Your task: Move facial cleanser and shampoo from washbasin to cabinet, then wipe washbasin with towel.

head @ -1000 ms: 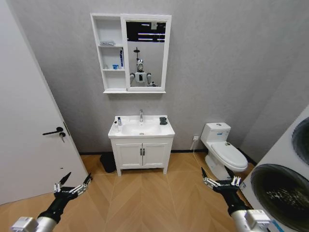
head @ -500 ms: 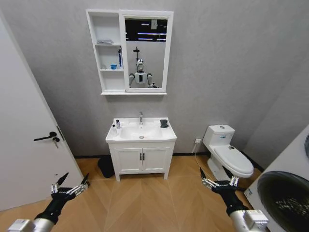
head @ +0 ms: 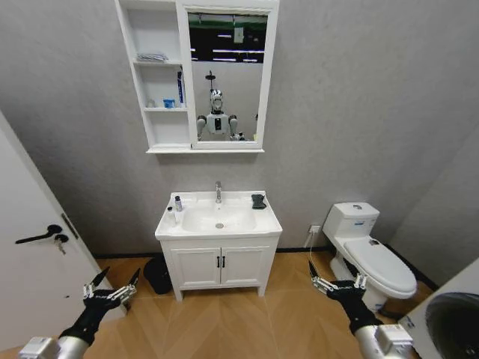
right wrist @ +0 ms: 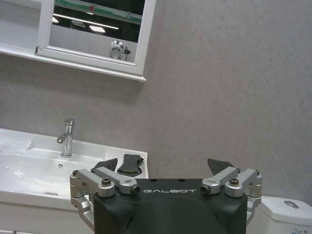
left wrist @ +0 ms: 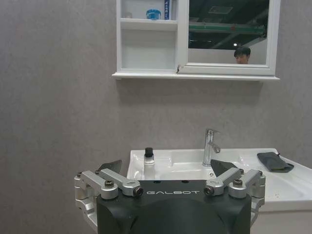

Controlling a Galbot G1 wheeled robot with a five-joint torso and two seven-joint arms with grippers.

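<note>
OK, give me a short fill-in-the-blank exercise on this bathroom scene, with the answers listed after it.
1. The towel lies on the washbasin on the tap's ____ side in the head view.
2. Both the left gripper and the right gripper have their fingers ____.
3. The cabinet hangs on the wall directly ____ the washbasin.
4. A small bottle stands on the washbasin's ____ side in the head view.

Answers: right; open; above; left

Grey walls [head: 359,97], herringbone wood floor [head: 224,321], white toilet [head: 370,250].
</note>
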